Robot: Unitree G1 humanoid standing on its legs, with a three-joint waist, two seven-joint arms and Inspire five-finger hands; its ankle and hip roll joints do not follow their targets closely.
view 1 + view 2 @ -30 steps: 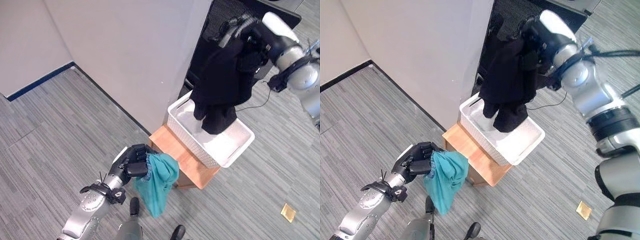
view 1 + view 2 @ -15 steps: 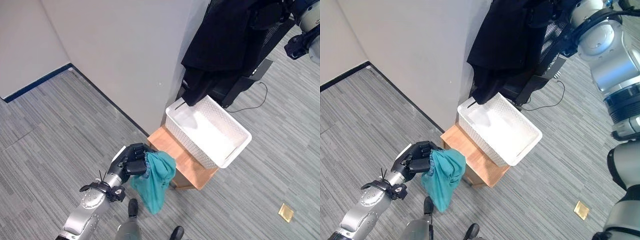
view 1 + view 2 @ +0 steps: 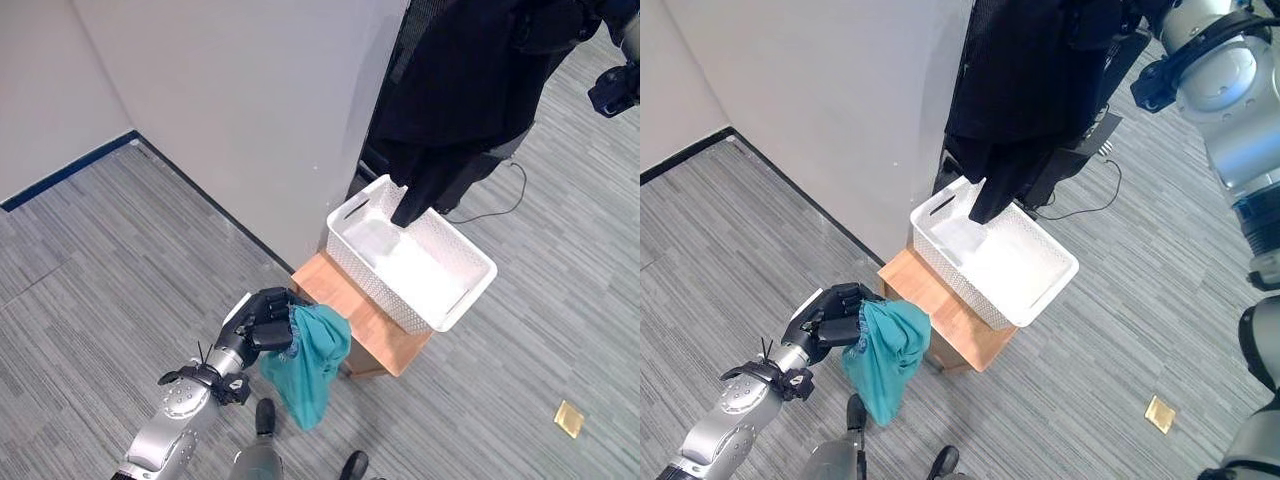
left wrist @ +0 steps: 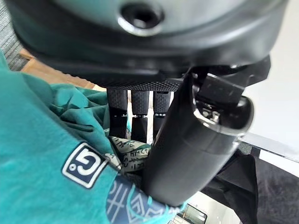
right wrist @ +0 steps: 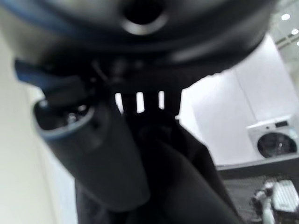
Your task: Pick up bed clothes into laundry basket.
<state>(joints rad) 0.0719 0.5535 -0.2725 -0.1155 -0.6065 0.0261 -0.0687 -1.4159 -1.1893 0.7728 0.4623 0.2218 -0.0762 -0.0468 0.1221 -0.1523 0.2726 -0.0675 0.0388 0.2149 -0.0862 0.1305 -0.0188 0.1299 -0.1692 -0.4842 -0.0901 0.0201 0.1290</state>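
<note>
A white laundry basket (image 3: 455, 302) stands on a low wooden stand (image 3: 372, 330) beside the wall. My left hand (image 3: 262, 322) is low by the stand's near corner, shut on a teal garment (image 3: 305, 365) that hangs from it; the left wrist view shows its fingers (image 4: 132, 116) and thumb curled round the teal garment (image 4: 42, 144). A black garment (image 3: 1025, 90) hangs high over the basket, its lowest tip just above the basket's far end. My right hand (image 5: 117, 154) is curled round the black garment (image 5: 187, 186) in the right wrist view.
A grey wall (image 3: 250, 110) runs close behind the basket. A black mesh chair back (image 3: 1110, 60) and a dark base with a cable stand behind the black garment. A small yellow square (image 3: 568, 418) lies on the grey carpet at the right.
The black garment has been lifted out of the basket and now hangs above it, its tip swung from the basket's left corner toward its middle. The left hand has kept still with the teal garment.
</note>
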